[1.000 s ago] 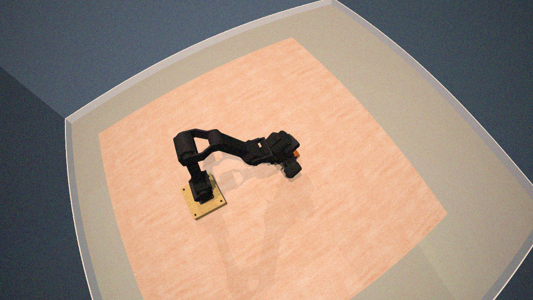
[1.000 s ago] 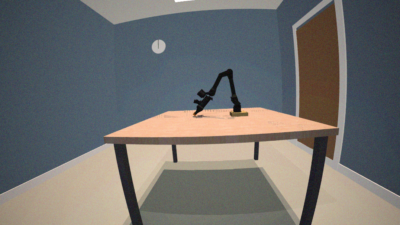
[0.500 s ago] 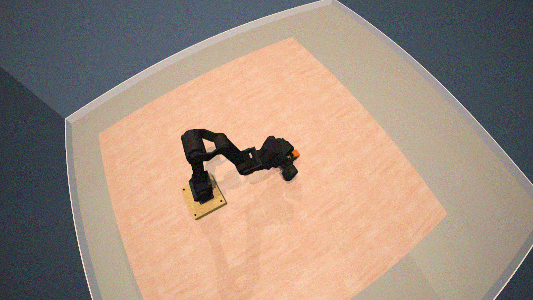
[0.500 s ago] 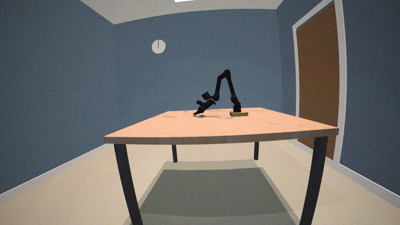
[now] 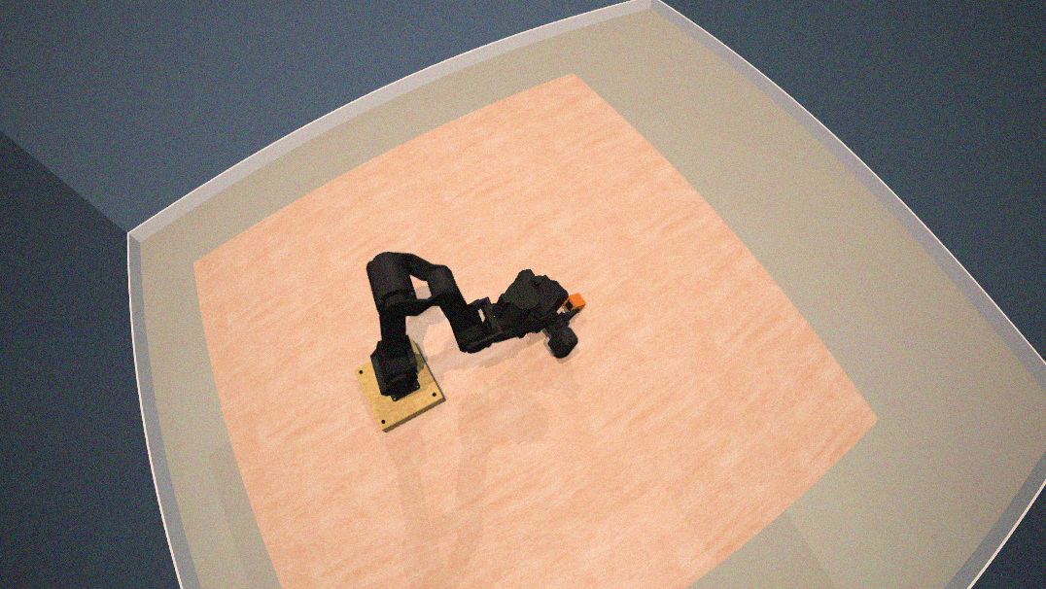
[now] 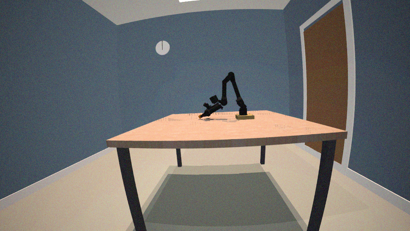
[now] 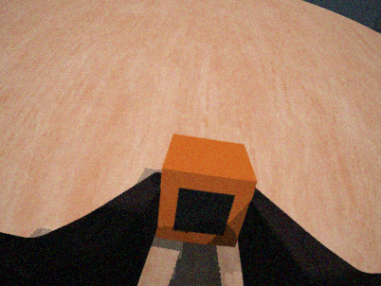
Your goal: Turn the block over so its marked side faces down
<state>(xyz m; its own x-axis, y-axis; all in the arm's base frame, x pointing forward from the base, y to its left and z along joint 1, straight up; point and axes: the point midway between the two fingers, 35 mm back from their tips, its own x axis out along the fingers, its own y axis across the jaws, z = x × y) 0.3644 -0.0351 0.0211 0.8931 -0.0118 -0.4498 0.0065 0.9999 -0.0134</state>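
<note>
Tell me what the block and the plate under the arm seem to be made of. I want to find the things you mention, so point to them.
The block (image 5: 577, 300) (image 6: 199, 116) (image 7: 208, 158): perhaps painted wood or plastic, judging by its even, matt orange faces.
The plate (image 5: 409, 411) (image 6: 248, 117): probably bare wood, as its yellowish-tan top looks mottled; the finish is hard to tell.

Orange, black and peach against blue
The block (image 5: 576, 300) (image 6: 199, 116) (image 7: 208, 161) is orange, with a black square framed in orange on the face low in the wrist picture; the tool (image 5: 573, 304) (image 6: 200, 116) (image 7: 202, 188) is black. The bench (image 5: 658, 438) (image 6: 229, 129) (image 7: 190, 71) has a peach top streaked in deeper orange-pink, a brown edge and dark legs. Tan colours the base plate (image 5: 385, 414) (image 6: 249, 117), dotted black at its corners. Right of the exterior frame, a brown door (image 6: 325, 85) has a pale frame; upper left, the clock (image 6: 160, 48) is white with a dark hand.
</note>
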